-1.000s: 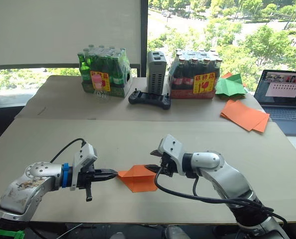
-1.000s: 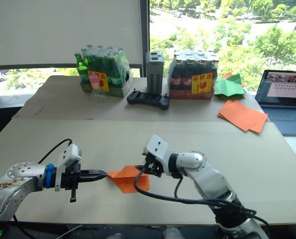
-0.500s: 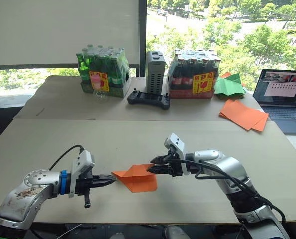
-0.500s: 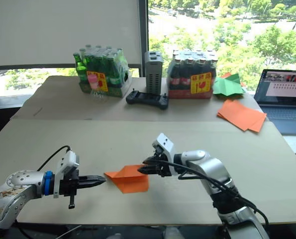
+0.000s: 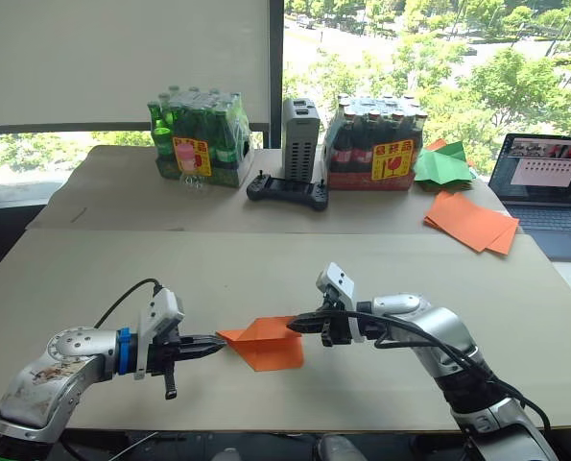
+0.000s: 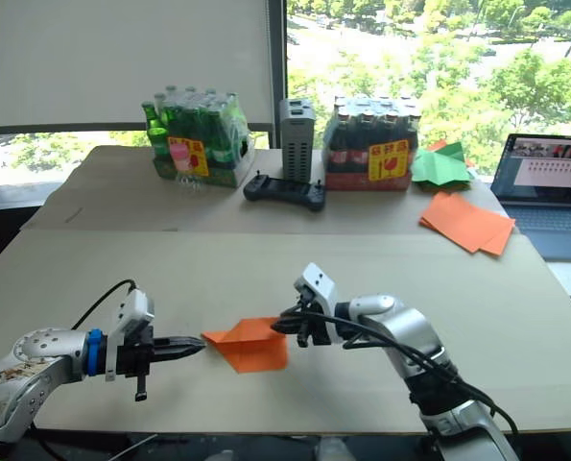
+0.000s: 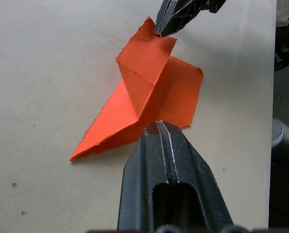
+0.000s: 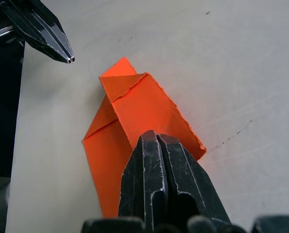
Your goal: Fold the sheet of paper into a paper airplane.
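Observation:
The sheet of paper, bright orange and partly folded with one flap raised, lies on the tan table near the front, between my two grippers. My right gripper is shut on the right corner of that raised flap; the left wrist view shows its tips pinching the flap of the sheet. My left gripper is shut and empty, pointing at the sheet's left corner. In the right wrist view its tips stand a short gap away from the sheet.
At the back right lie a pile of flat orange sheets, a green paper shape and a laptop. Two bottle packs, a grey box and a black controller line the far table.
My right gripper has gone from open to shut on the sheet's raised flap, and its wrist has turned and levelled. The left gripper has drawn back slightly and stays shut.

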`<state>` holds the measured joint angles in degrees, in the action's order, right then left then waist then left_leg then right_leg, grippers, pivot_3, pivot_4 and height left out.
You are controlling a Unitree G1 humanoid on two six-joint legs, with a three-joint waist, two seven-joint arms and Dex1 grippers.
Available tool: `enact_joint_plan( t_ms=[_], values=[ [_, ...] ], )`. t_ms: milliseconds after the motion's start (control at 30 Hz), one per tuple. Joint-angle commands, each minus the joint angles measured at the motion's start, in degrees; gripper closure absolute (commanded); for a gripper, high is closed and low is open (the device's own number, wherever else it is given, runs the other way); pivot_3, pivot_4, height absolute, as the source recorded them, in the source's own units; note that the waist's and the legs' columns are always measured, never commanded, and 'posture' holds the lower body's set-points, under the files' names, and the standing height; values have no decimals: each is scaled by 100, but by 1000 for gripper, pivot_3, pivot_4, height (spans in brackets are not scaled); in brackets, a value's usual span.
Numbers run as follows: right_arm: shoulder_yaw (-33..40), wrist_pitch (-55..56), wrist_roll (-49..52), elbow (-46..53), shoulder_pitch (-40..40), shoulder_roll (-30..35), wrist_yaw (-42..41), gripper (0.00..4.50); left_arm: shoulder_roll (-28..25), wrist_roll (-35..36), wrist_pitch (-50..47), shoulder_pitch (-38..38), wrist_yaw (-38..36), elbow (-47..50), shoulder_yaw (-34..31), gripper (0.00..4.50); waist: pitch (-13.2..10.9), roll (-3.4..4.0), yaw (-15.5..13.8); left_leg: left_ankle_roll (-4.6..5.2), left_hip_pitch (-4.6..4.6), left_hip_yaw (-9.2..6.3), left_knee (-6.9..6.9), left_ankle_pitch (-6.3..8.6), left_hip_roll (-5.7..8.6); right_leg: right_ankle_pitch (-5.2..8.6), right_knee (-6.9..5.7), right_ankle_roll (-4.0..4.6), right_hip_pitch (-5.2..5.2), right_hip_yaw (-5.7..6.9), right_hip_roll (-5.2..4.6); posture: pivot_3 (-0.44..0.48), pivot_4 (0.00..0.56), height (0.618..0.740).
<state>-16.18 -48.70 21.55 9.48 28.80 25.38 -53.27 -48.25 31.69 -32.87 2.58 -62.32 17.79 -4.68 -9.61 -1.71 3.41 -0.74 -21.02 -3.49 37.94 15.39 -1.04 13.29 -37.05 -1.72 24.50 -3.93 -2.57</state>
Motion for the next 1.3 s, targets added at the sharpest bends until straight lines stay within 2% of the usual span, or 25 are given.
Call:
enact_joint_plan(
  t_ms=[33, 100, 367, 633, 733, 900, 933, 1133, 1233, 1300],
  values=[
    [297, 220, 156, 395, 20, -29, 119, 4467, 1, 126, -98, 186, 37, 178, -27, 4500, 0, 0, -1, 0, 0, 0, 0, 0, 0, 0, 0, 0, 0, 0, 0, 0, 150, 733],
    [494, 274, 145, 306, 67, -104, 313, 4467, 5, 119, -126, 223, 34, 184, 5, 4500, 0, 0, 5, 0, 0, 0, 0, 0, 0, 0, -1, 0, 0, 0, 0, 0, 150, 733],
    [527, -166, 274, -483, 320, -198, 234, 1853, 37, 137, -230, 269, 34, 285, 97, 4500, 0, 0, 7, 0, 1, 0, 0, 0, 0, -1, -1, 1, 0, 0, 1, 0, 150, 733],
    [267, -413, 362, -756, 255, -274, 109, 1853, 70, 67, -90, 71, -15, 262, 77, 4500, 0, 0, 12, 0, 1, 1, 0, 0, 0, -1, -2, 1, 0, 0, 0, 0, 150, 733],
    [301, -446, 420, -723, 233, -294, 107, 2633, 100, 12, 0, 20, -29, 204, 97, 4500, 0, 0, 7, 0, 1, 1, 0, 0, 0, -1, -2, 1, 0, -1, 0, 0, 150, 733],
    [368, -433, 408, -664, 208, -360, 192, 4364, 133, -8, 89, 7, -47, 125, 128, 4500, 0, 0, 12, 0, 1, 0, 0, 0, 0, -1, -3, 1, 0, -1, 0, 0, 150, 733],
    [387, -429, 406, -598, 196, -354, 212, 4469, 131, -39, 136, -1, -72, 93, 155, 4500, 0, 0, 11, 0, 1, 0, 0, 0, 0, -1, -3, 1, 0, 0, 0, 0, 150, 733],
    [379, -369, 307, 6, 114, -242, 407, 4469, 150, -40, 109, 238, -54, -81, 196, 4500, 0, 0, 1, 0, 0, 0, 0, 0, 1, -1, -2, 1, 0, 0, 0, 0, 150, 733],
    [476, 570, -43, 688, 162, -205, 653, 4469, 193, 46, -14, 427, -7, -96, 186, 4500, 0, 0, -8, 0, 0, 0, 0, 0, 1, -1, -3, 0, 0, 0, 0, 0, 150, 733],
    [363, 1657, -663, 1193, 178, -42, 848, 4469, 229, 114, -115, 551, 66, -114, 140, 4500, 0, 1, -6, 0, -1, 0, 0, 0, 1, -1, -3, 0, 2, 0, 0, 0, 150, 733]
  ],
)
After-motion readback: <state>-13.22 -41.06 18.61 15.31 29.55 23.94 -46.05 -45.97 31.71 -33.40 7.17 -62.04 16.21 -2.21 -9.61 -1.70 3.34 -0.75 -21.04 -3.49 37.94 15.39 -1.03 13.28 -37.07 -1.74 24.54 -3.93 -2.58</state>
